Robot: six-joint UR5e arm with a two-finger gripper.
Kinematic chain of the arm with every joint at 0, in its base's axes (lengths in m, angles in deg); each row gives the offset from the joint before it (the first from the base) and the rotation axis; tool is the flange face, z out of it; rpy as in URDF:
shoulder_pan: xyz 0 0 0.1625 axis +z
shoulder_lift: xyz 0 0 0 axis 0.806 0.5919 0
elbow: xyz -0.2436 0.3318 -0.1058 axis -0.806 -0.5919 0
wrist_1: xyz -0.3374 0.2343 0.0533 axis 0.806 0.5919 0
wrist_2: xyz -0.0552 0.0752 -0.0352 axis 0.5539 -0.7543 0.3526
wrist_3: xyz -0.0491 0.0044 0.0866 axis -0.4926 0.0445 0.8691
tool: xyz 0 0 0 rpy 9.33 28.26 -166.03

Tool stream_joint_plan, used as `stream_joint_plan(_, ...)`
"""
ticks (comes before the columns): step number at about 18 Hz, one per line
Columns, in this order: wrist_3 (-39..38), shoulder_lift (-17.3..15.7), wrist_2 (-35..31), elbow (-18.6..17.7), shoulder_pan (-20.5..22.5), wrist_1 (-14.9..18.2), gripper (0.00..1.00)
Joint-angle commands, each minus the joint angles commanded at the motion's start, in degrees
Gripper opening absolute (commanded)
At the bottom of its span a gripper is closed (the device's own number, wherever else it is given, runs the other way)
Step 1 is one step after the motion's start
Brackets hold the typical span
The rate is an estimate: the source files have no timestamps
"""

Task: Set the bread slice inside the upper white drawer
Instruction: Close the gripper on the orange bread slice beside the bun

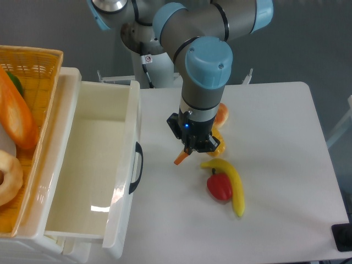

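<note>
The gripper (188, 153) hangs over the table just right of the upper white drawer (91, 165), with an orange edge showing at its fingertips – this looks like the bread slice (180, 159), and the jaws are closed on it, holding it above the table. The step in hand seems to be the pick or lift near a banana (231, 181) and red pepper (220, 187) at four o'clock. Next the slice must travel toward nine o'clock – clearing the drawer's front wall and dark handle (136, 168) – then be released over the open drawer.
</note>
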Motion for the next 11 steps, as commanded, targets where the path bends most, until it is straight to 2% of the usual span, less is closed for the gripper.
stream_joint_plan(9, -1.5, -0.4, -0.1, 0.7, 1.2, 0.3, 0.00)
stream_joint_plan(11, -1.7, -0.4, -0.1, 1.6, 1.3, 1.4, 0.00)
